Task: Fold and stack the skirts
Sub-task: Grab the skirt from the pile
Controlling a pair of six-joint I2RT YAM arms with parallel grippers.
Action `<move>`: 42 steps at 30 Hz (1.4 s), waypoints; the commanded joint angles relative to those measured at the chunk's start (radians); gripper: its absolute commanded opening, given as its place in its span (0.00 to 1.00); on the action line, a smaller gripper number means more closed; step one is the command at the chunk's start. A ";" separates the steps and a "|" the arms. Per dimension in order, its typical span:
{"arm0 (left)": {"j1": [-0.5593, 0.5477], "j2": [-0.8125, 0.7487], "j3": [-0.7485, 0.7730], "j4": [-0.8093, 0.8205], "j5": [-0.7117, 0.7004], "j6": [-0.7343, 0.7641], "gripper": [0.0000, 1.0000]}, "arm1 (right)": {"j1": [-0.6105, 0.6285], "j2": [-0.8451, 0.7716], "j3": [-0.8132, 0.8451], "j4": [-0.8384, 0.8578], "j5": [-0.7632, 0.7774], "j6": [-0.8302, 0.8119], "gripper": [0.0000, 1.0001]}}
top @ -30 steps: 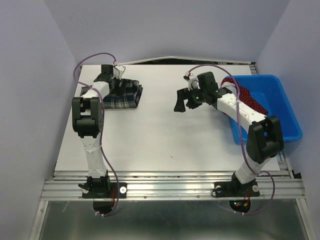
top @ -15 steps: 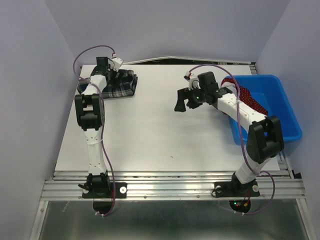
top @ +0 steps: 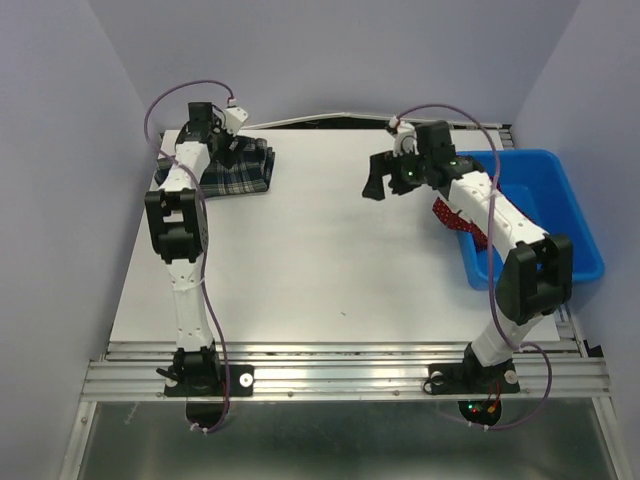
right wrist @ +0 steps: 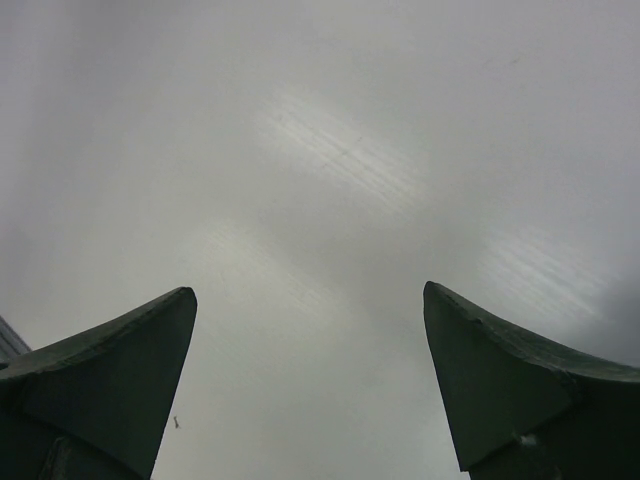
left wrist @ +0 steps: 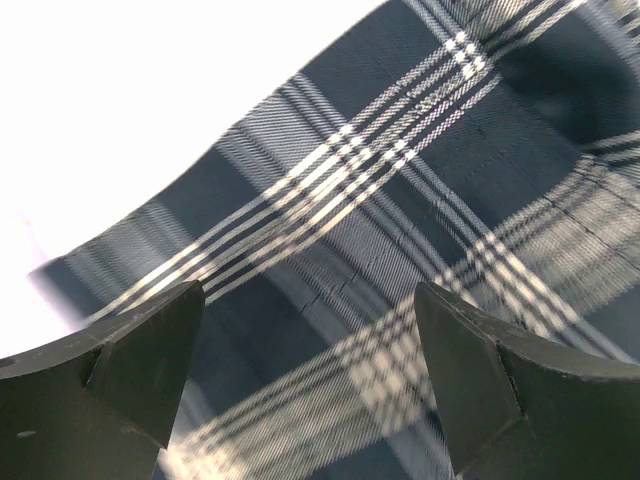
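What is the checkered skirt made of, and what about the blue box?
The plaid skirt looks like soft woven cloth: up close you can see fine threads crossing in its white and navy stripes. The blue bin is probably hard, smooth plastic, judging by its stiff, straight walls.

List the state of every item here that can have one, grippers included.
plaid skirt: folded into a compact rectangle, lying flat
red polka-dot skirt: unfolded, draped over the bin's rim
blue bin: upright, open-topped
left gripper: open, over the plaid skirt
right gripper: open, empty, over bare table
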 commanded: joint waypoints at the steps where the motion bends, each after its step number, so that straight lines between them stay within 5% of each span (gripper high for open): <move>1: -0.023 -0.320 0.027 -0.010 0.010 -0.002 0.99 | -0.142 -0.044 0.223 -0.042 0.038 -0.097 1.00; 6: -0.087 -0.548 -0.051 -0.128 -0.014 -0.039 0.99 | -0.181 -0.054 0.266 -0.169 0.269 -0.333 1.00; 11: -0.100 -0.802 -0.362 -0.147 0.098 -0.132 0.99 | -0.181 -0.090 0.175 -0.217 0.442 -0.487 1.00; 18: -0.103 -1.011 -0.727 -0.084 0.173 -0.226 0.99 | -0.083 -0.316 -0.182 -0.146 0.550 -0.692 1.00; 24: -0.103 -1.089 -0.833 -0.078 0.236 -0.280 0.99 | -0.026 -0.377 -0.362 -0.093 0.652 -0.772 0.99; 32: -0.103 -1.101 -0.853 -0.082 0.273 -0.320 0.99 | 0.003 -0.407 -0.576 0.179 0.835 -0.922 0.97; 34: -0.103 -1.095 -0.849 -0.093 0.277 -0.326 0.99 | 0.013 -0.404 -0.589 0.229 0.864 -0.947 0.86; 35: -0.103 -1.094 -0.849 -0.096 0.279 -0.326 0.99 | 0.013 -0.404 -0.602 0.257 0.887 -0.957 0.72; 42: -0.103 -1.101 -0.867 -0.092 0.277 -0.338 0.99 | 0.013 -0.403 -0.531 0.317 0.905 -0.945 0.35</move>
